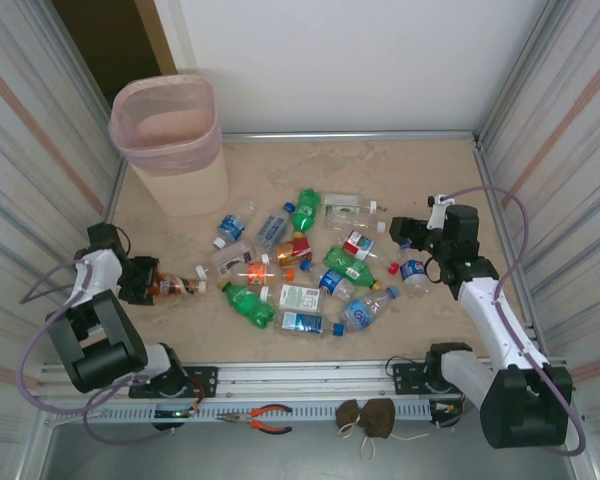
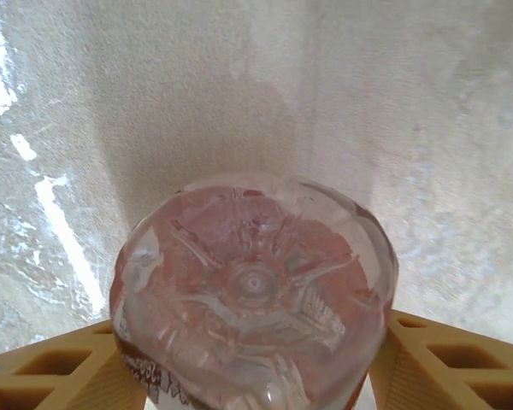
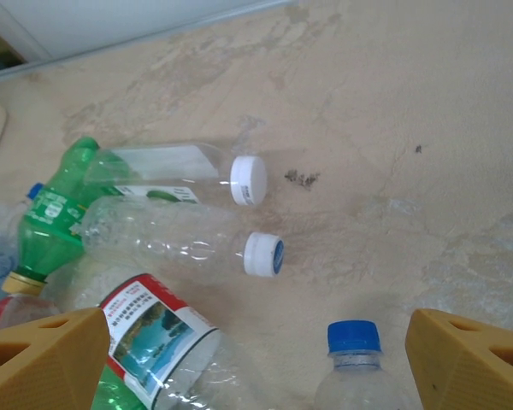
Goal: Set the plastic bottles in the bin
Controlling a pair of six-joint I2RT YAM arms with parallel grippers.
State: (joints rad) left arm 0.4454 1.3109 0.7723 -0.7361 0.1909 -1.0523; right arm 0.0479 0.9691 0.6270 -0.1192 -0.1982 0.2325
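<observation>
Plastic bottles (image 1: 300, 275) litter the bench (image 1: 430, 170). The left claw (image 1: 143, 282) clamps a reddish bottle (image 2: 252, 290) near the left edge. The right claw (image 3: 256, 359) gapes empty over a blue-capped bottle (image 3: 355, 342).

Red-tinted bottle (image 2: 252, 290) cut off by bottom edge

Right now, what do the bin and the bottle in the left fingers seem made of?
The bin: opaque cream plastic, semi-matte; its thin pink liner lets light through. The bottle between the left fingers: clear glossy plastic; moulded ribbed base with highlights, reddish tint inside.
</observation>
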